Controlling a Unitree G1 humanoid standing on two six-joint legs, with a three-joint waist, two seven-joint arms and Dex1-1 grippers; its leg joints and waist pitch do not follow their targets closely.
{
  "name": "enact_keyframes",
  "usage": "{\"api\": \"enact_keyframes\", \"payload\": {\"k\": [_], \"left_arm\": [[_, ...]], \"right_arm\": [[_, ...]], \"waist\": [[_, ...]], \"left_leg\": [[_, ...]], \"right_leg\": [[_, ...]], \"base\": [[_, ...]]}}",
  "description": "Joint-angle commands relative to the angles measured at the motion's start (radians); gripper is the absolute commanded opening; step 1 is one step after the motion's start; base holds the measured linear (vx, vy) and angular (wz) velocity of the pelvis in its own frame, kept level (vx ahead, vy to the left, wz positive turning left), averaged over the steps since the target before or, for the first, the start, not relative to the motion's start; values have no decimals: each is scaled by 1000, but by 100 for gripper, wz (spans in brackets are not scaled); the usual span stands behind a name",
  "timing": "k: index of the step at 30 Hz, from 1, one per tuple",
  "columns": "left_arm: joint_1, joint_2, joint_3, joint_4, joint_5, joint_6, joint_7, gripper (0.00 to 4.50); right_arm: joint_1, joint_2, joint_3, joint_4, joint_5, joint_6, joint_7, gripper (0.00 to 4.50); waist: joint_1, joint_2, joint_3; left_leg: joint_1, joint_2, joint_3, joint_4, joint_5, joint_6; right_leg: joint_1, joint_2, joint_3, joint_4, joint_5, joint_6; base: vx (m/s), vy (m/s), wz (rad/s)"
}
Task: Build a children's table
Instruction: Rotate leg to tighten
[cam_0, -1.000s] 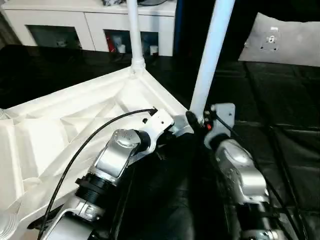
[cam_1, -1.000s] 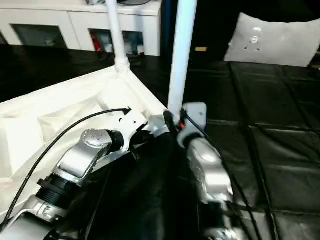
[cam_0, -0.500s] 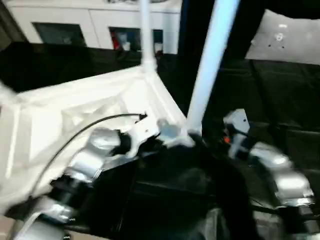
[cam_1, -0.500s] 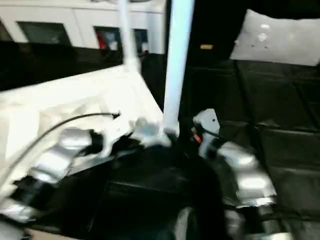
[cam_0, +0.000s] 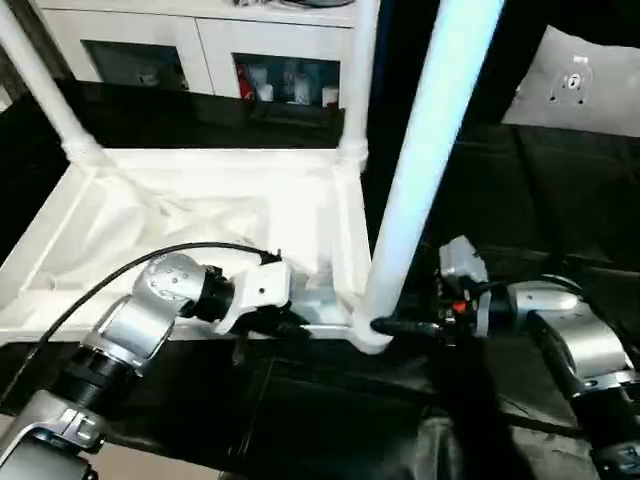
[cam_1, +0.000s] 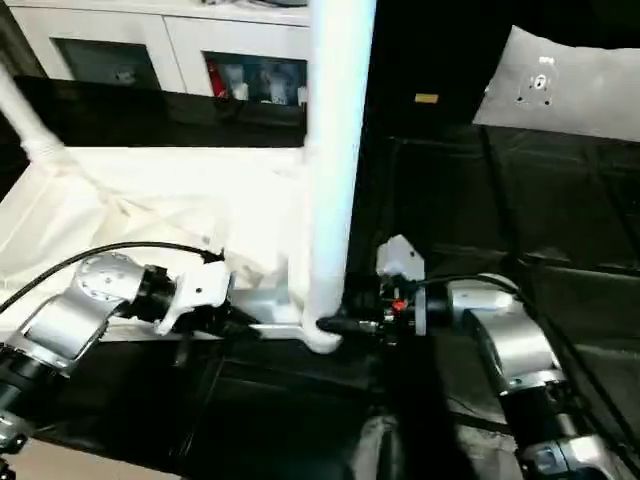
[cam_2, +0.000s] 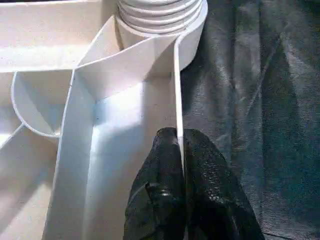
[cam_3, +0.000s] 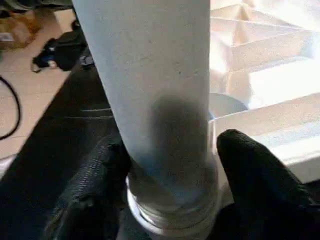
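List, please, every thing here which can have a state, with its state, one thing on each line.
tabletop: underside up, ribs showing
near leg: upright in corner socket
two far legs: standing in their sockets
left gripper: shut on tabletop's rim
right gripper: fingers around near leg's base
cabinet: glass doors closed

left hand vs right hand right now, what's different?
Left hand is shut, pinching the thin rim wall of the tabletop; right hand straddles the near leg at its base, fingers much wider apart. Both work at the same near corner.
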Motion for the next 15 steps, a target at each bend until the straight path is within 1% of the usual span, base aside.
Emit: {"api": "enact_keyframes", "payload": {"k": [1, 2, 4, 8, 11, 15], "left_arm": [[-2, 7, -29, -34, -5, -31, -47, 0], [-2, 8, -31, -35, -7, -31, -50, 0], [-2, 9, -32, -35, -9, -31, -52, 0], [2, 10, -34, -37, -7, -35, -56, 0], [0, 6, -35, -32, -5, -35, -56, 0], [-2, 3, -39, -28, -3, -32, -52, 0]], "right_arm": [[-23, 1, 5, 16, 7, 11, 20, 256], [-27, 2, 6, 25, 8, 9, 24, 256], [-30, 3, 7, 31, 9, 9, 25, 233], [-34, 8, 7, 40, 16, 13, 28, 216], [-35, 11, 8, 44, 20, 17, 34, 212], [-23, 13, 15, 30, 24, 28, 39, 208]], "waist": [[1, -14, -76], [2, -14, -76], [2, -17, -76], [3, -16, -77], [3, -16, -79], [3, -17, -81]], "left_leg": [[-4, 45, 2, -59, 9, 158], [-5, 44, 2, -59, 6, 157], [-6, 43, 3, -58, 4, 153], [-5, 42, 4, -58, -4, 141], [-5, 43, 3, -58, -6, 136], [-5, 42, 3, -57, 3, 138]], "right_leg": [[78, -75, 46, -50, -227, -222], [78, -75, 46, -50, -228, -223], [80, -74, 46, -51, -234, -218], [79, -74, 46, -53, -252, -209], [80, -73, 46, -53, -254, -208], [81, -72, 46, -49, -227, -215]], "base": [[0, 0, 0], [0, 0, 0], [0, 0, 0], [0, 0, 0], [0, 0, 0], [0, 0, 0]]}}
